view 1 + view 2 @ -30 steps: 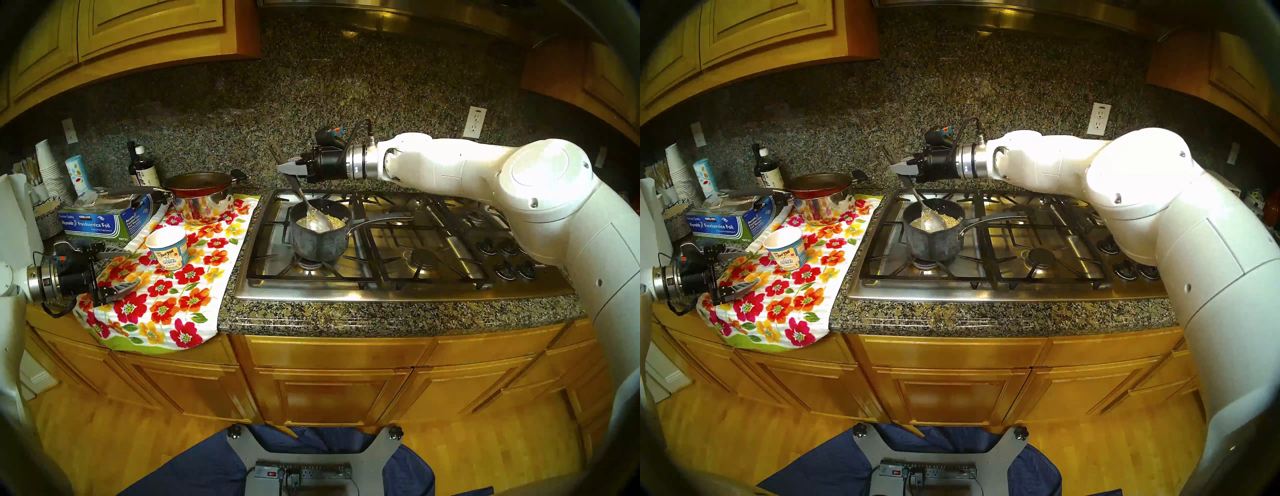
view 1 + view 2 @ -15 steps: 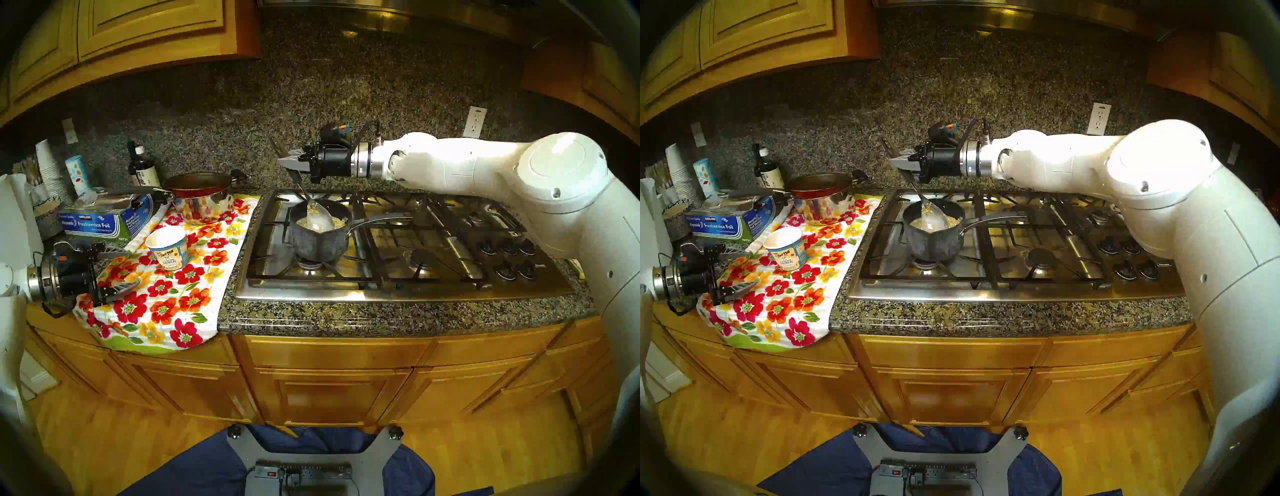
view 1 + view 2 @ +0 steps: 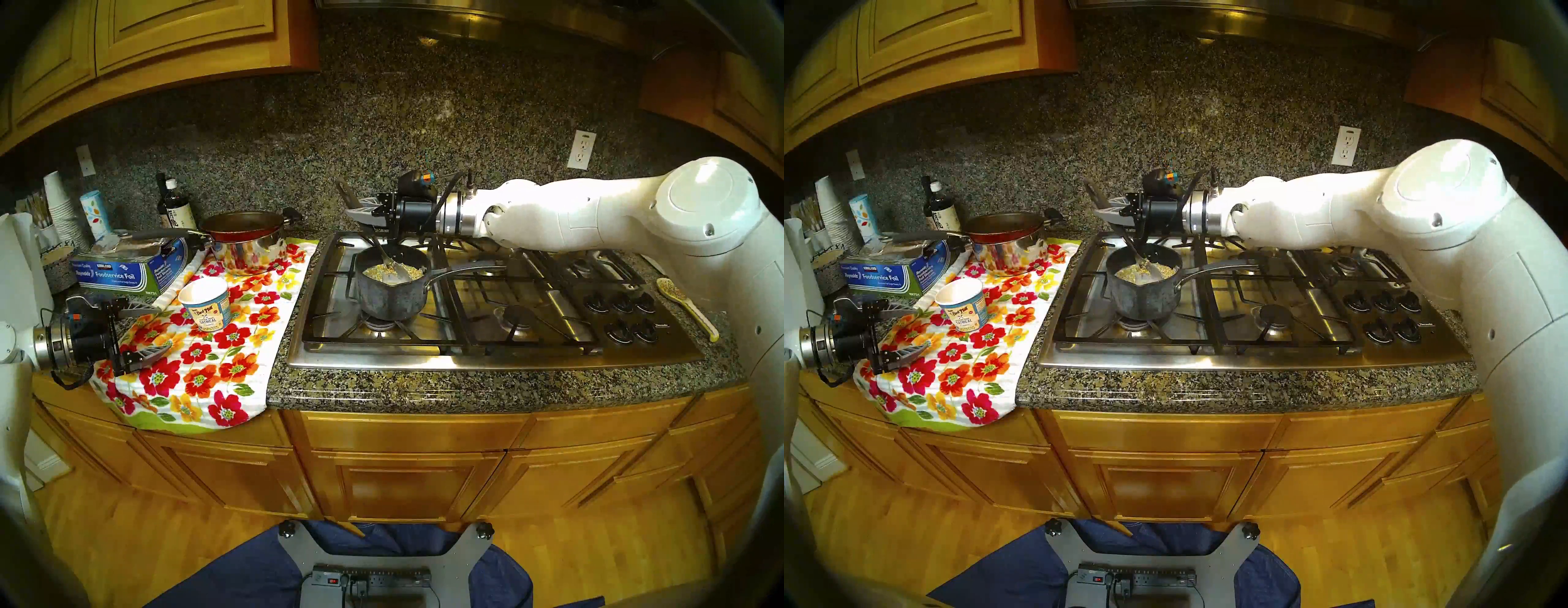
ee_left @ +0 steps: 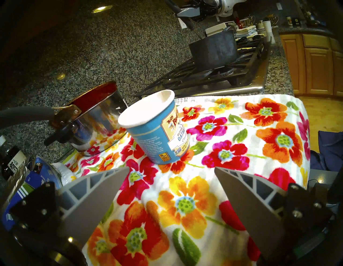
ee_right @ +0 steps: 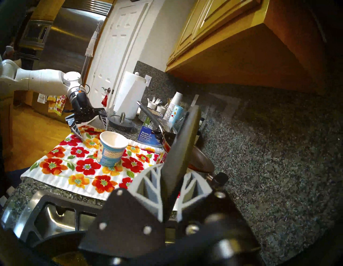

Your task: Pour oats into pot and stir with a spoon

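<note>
Right across the middle of the head view runs the steel gas cooktop [image 3: 488,356], and to its left a flowered towel [image 3: 237,382] drapes over the counter edge. On the cooktop's left front burner sits the dark grey pot [image 3: 392,299], its thin handle reaching right; pale oats [image 3: 413,270] lie loose inside. At centre-left of the frame the white oatmeal cup [image 3: 205,303] stands upright on the towel, apart from the pot. From the right the right gripper [image 3: 360,211] reaches in level, clenched on the black handle of the spoon [image 3: 392,271] — its silver bowl dips into the oats. At the far left the left gripper [image 3: 146,333] hovers over the towel, fingers spread wide, empty.
</note>
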